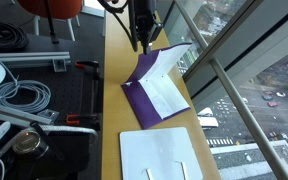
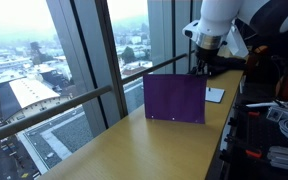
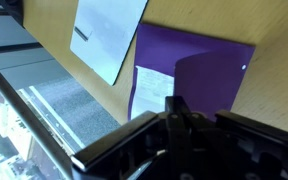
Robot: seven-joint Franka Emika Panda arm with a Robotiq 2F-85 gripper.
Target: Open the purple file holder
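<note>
Clenched gripper [image 1: 142, 44] on lifted top edge of purple file holder [image 1: 136, 102] cover. Holder half open: front cover standing nearly upright, back cover flat on wooden table [image 1: 112, 105], white inner panel [image 1: 167, 95] facing up. Near table's window-side edge. White sheet [image 1: 164, 155] flat on table nearby, not touching holder.
</note>
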